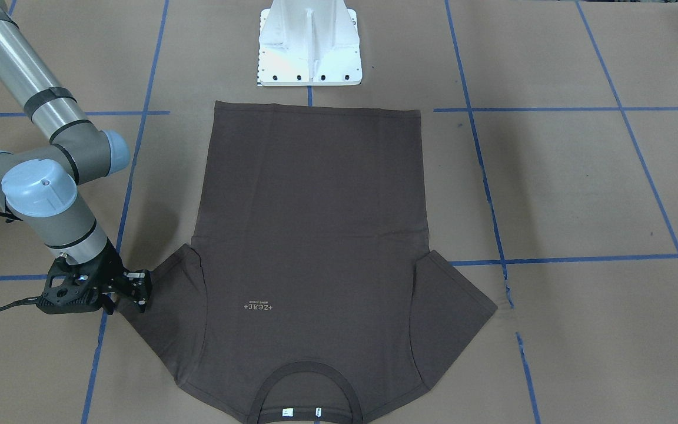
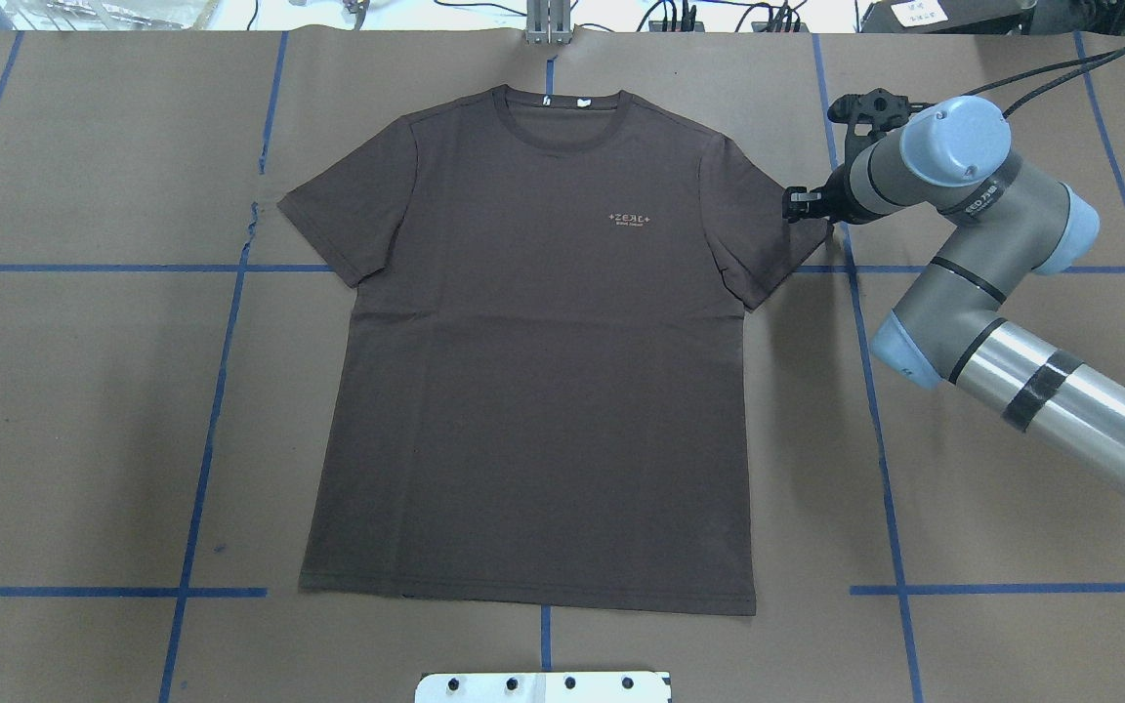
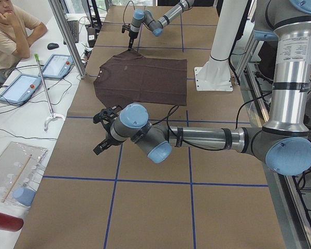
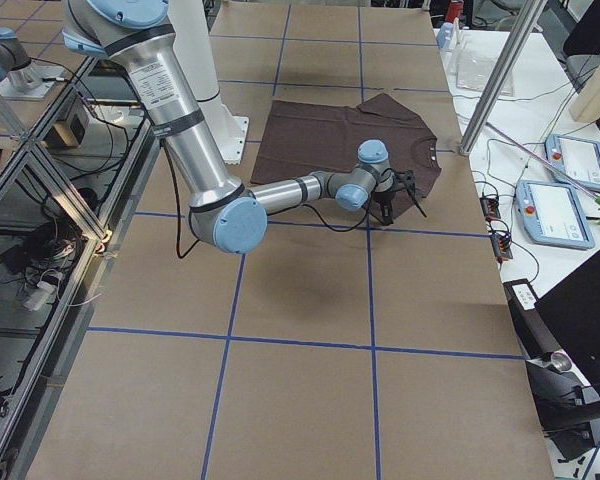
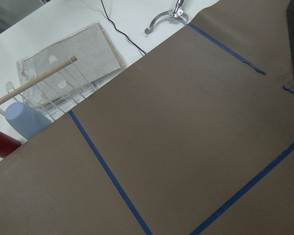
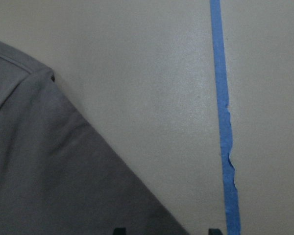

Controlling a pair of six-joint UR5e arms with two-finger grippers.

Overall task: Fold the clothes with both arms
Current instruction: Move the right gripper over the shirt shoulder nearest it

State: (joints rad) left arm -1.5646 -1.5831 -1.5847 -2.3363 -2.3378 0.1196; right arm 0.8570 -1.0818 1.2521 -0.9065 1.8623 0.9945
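The dark brown-grey T-shirt lies flat and face up on the table, collar away from the robot's base, with the pale logo showing. My right gripper sits low at the hem of the shirt's sleeve. It is open: in the right wrist view its fingertips stand apart, straddling the sleeve's edge. My left gripper hovers above bare table well off the shirt's other side. It appears only in the exterior left view, which shows it open.
The white pedestal base stands just behind the shirt's bottom hem. Blue tape lines cross the brown table cover. A person sits at a side table with tablets, a grabber tool and a clear tray.
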